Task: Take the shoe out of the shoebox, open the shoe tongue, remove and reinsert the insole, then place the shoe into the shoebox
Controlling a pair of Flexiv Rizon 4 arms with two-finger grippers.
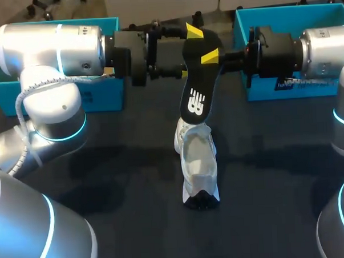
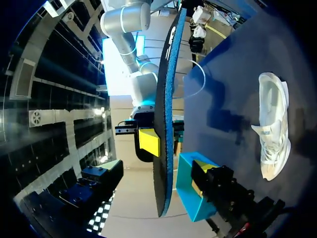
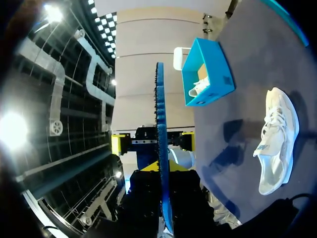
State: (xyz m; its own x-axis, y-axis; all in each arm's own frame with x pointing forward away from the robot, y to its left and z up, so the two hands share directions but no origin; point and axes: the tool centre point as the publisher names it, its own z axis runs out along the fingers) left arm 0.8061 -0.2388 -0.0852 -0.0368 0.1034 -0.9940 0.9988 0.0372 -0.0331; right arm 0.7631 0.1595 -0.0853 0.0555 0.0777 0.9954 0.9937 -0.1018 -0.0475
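The black insole (image 1: 196, 99) is out of the shoe and hangs in the air over the middle of the desk (image 1: 117, 183), its logo end pointing toward us. Right below that end the white shoe (image 1: 197, 162) rests on the desk, well apart from both boxes.

The right pincer (image 1: 219, 56) pinches the insole's far end. The left pincer (image 3: 153, 143) is spread, with one yellow tip (image 3: 119, 144) on each side of the insole and not clamping it. The far-left shoebox (image 1: 110, 94) stands at the desk's far left corner and the far-right shoebox (image 1: 243, 23) at its far right corner.

We judge the task to be about halfway: the shoe is out of its box and the insole is removed. What is left is to slide the insole back in and return the shoe to a box. We cannot tell how far the tongue is pulled open.

The head view shows the insole's broad face. Both wrist views show it edge-on, which makes the left pincer's gap plain. Only the right wrist view looks into the far-left shoebox, where a second white shoe (image 3: 200, 85) lies. In the head view our left arm hides that.
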